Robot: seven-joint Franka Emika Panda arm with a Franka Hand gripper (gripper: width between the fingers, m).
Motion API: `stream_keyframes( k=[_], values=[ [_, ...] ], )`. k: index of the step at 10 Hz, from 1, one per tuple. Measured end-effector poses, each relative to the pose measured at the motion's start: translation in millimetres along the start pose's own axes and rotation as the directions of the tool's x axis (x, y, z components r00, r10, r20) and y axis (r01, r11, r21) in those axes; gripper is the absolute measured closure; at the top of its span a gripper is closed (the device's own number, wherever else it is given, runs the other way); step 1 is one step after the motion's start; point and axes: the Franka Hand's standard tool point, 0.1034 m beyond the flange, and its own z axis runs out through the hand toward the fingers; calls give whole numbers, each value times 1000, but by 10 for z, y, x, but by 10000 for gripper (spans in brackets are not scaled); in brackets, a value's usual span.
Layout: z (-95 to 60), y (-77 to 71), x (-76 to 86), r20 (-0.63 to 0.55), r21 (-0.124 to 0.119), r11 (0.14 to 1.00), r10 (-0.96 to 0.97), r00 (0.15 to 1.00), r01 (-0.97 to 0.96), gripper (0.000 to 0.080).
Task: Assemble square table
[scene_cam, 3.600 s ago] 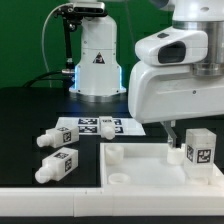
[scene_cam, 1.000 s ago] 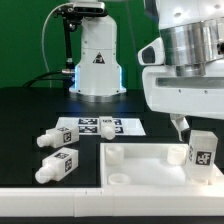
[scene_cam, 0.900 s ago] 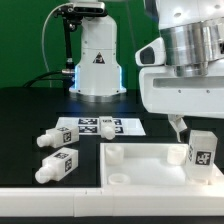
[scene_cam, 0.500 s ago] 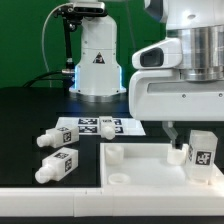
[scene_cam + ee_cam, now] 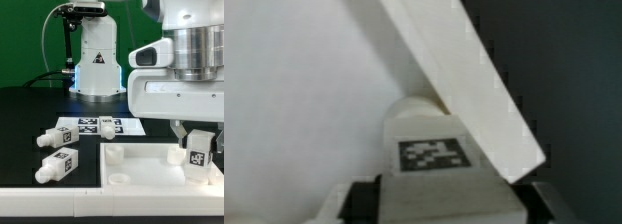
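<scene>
Wrist view shows a white, tagged leg (image 5: pixel 434 140).

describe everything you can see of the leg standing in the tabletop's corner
The leg is a short white plastic-looking block with a black-and-white square tag on its face. It stands roughly upright, slightly tilted, in the near corner of the tabletop on the exterior view's right, beside the raised rim. The tool straddles it, fingers seemingly pressing both sides.

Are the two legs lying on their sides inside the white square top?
No: the nearer leg and the farther leg both lie on the black table, to the exterior view's left of the square top.
</scene>
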Motion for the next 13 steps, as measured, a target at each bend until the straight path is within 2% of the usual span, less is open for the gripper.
stream_keyframes(
  k=[2, 3, 4, 5, 7, 8, 9, 10, 11, 12, 13],
  values=[
    [32, 2, -42, -1, 34, 962, 270, 963, -270, 506],
    [50, -33, -104, 11, 42, 902, 430, 903, -430, 506],
    [62, -58, -110, 23, 68, 823, 564, 825, -564, 508],
    [61, -52, -102, 33, 75, 796, 601, 799, -601, 508],
    [61, -47, -101, 30, 74, 822, 565, 825, -565, 508],
    [53, -29, -91, 23, 65, 862, 502, 864, -503, 508],
    [22, 3, -50, 17, 43, 944, 325, 945, -326, 386],
    [-22, 6, -25, 18, 12, 994, 111, 994, -111, 386],
    [-37, -19, -15, 19, 3, 1000, 8, 1000, -8, 250],
    [-23, -12, -7, 13, 5, 999, -33, 999, 33, 178],
    [-21, -9, -6, 12, 5, 995, -101, 995, 101, 178]
  ],
)
